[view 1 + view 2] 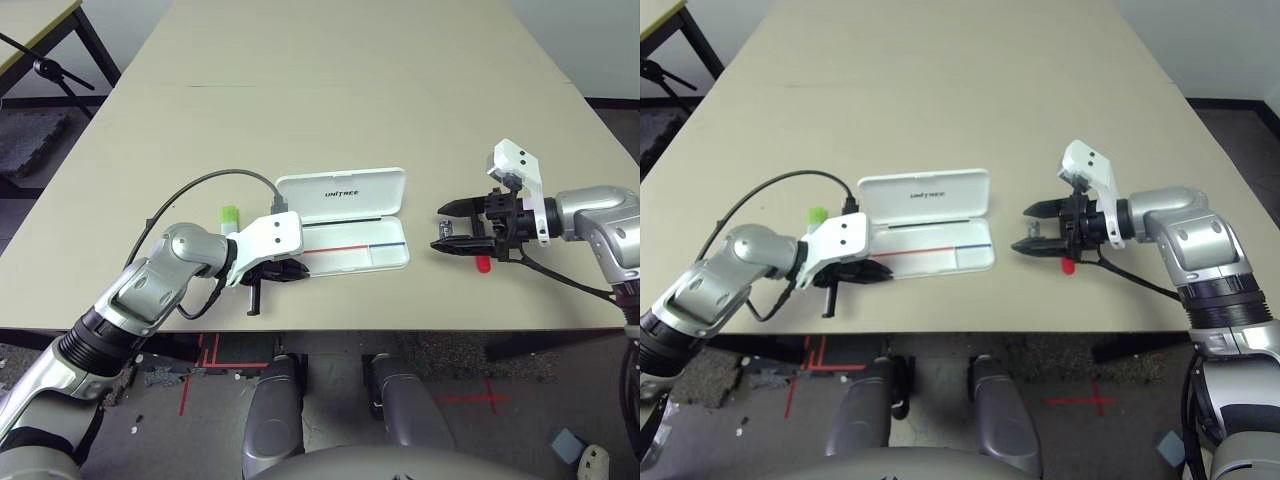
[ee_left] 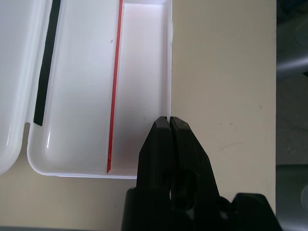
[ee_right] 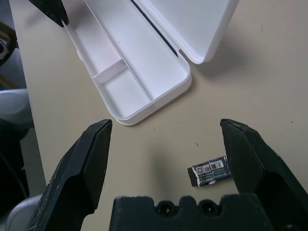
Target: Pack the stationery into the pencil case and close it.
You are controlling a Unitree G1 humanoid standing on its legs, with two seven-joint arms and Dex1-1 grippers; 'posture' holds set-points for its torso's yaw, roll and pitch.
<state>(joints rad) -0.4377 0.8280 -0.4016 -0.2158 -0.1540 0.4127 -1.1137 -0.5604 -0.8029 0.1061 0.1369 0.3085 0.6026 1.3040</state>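
The white hard-plastic hinged pencil case (image 1: 355, 245) lay open on the beige counter (image 1: 330, 90), its tray empty and its lid folded back on the far side. The left gripper (image 2: 169, 126), fingers closed on nothing, hovered at the tray's near-left corner. The right gripper (image 3: 166, 144), fingers spread wide, hung right of the case over a small dark block with a printed label (image 3: 208, 172).

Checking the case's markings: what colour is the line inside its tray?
Red then blue along the pencil case tray, clearest in the left eye view.

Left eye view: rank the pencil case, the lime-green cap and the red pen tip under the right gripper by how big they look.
1. Pencil case, lying open, by far the largest.
2. Lime-green cap and red pen tip: both small and partly hidden, too close to rank.
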